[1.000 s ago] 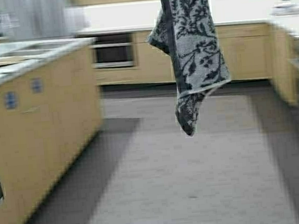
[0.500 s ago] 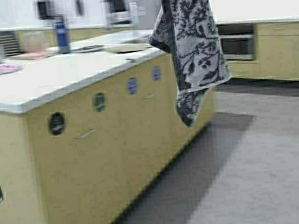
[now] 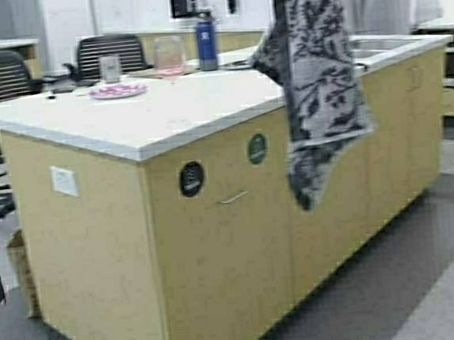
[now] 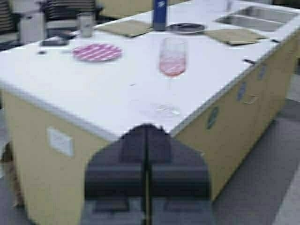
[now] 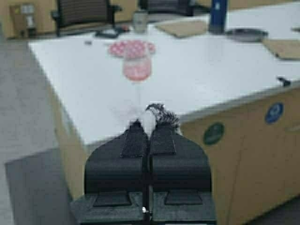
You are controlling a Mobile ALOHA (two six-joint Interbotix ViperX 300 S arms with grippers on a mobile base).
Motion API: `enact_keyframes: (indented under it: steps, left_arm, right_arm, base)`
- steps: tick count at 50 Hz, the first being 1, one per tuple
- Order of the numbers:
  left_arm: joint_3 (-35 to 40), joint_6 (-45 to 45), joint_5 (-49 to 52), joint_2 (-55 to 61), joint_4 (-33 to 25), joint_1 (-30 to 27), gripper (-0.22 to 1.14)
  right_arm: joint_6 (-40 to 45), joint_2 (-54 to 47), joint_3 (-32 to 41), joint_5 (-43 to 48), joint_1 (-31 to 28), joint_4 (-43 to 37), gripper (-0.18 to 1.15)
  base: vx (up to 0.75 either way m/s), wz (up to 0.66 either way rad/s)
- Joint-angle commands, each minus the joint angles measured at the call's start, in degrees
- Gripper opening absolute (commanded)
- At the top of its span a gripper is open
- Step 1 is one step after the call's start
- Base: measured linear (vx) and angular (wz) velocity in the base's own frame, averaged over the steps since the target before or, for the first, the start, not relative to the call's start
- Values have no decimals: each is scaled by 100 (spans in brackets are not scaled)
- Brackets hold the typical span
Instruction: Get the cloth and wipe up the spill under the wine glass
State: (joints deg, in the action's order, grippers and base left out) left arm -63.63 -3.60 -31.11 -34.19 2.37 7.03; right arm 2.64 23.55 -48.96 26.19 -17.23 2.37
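The floral black-and-grey cloth [image 3: 314,75] hangs limp from the top of the high view, in front of the island's long side. My right gripper [image 5: 149,126] is shut on a pinch of the cloth [image 5: 161,115], held in the air short of the island. The wine glass [image 3: 170,60] with its pink-tinted bowl stands upright on the white island top; it also shows in the left wrist view [image 4: 172,58] and the right wrist view [image 5: 137,68]. A faint wet patch [image 4: 161,110] lies around its foot. My left gripper [image 4: 146,129] is shut and empty, off the island's near corner.
The white island top [image 3: 206,108] carries a pink plate [image 3: 117,90], a steel tumbler [image 3: 110,69], a dark blue bottle [image 3: 206,40] and a sink [image 3: 375,46]. Office chairs [image 3: 105,53] stand beyond it. A cardboard box [image 3: 19,268] sits on the floor at the left.
The robot has turned and driven: the island has shifted right and now fills the high view, with the wine glass in sight. The cloth still hangs from my right gripper, swung slightly right.
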Motion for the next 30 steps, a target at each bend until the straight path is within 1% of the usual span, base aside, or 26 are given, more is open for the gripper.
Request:
enact_keyframes:
  steps: [1,8,14,19,30]
  left_arm:
    - [677,-26,-483,1222,132,439,3]
    - [1354,-44,-905,2408,132,677,3]
    - [1617,-44,-1222,2962,132,853,3]
    - [1644,-35,-1354,3190,132,914,3]
    - [1433,-44,-1406,3437,132,923,3]
  right_arm:
    - [-9,97,-44,141,88,-35,6]
    - [0,114,-53,308,229,-53,6]
    - [0,193,-35,378,255,-62,6]
    - [0,237,-18,396,255,-62,6]
    - [9,281,-44,545,255,-62,6]
  base:
    - [14,23]
    - [14,23]
    - [15,23]
    - [17,19]
    - [19,20]
